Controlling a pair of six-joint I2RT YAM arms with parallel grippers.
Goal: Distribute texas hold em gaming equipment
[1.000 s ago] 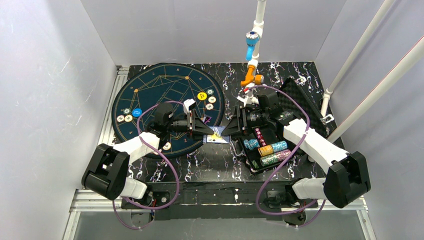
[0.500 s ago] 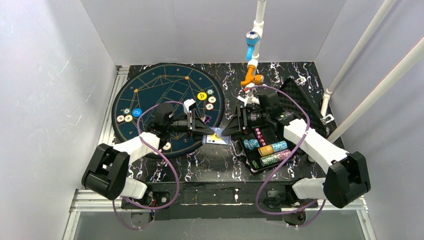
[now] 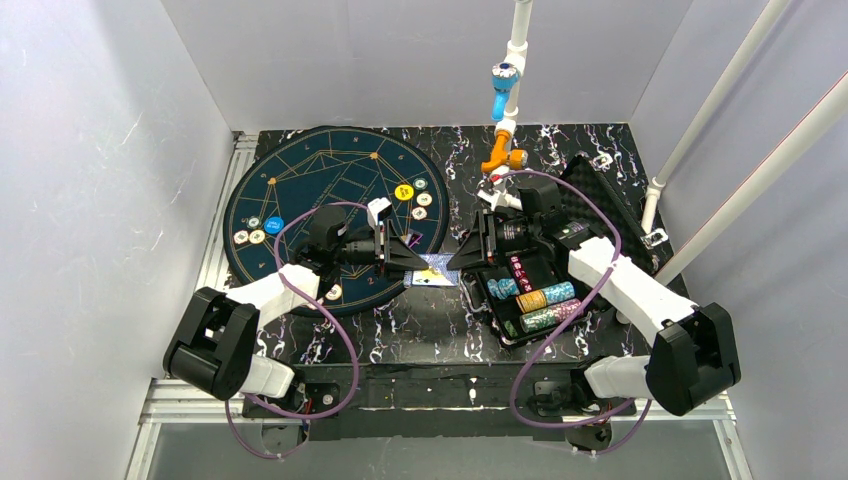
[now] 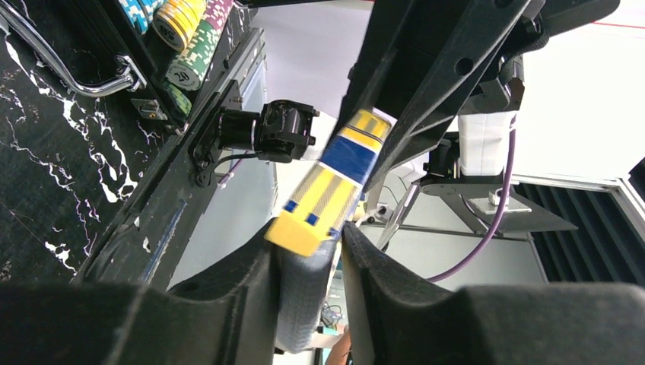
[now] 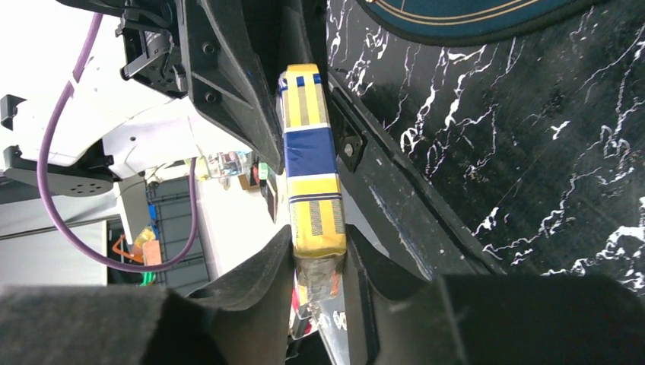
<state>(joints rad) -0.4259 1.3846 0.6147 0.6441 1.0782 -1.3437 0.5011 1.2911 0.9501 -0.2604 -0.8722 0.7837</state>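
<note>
Mid-frame, the right tool [image 3: 458, 260] has just clenched on the card pack [image 3: 434, 272] that the left tool [image 3: 410, 262] also grips (a handover or opening, likely), before dealing.

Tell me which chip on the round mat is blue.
The blue chip on the left side of the round mat, beside pale chips. It is the only solid blue one; the rest are pale or yellow.

Black marbled tabletop [image 3: 420, 322] under round blue mat [image 3: 320, 170] and black case [image 3: 592, 188]
</note>
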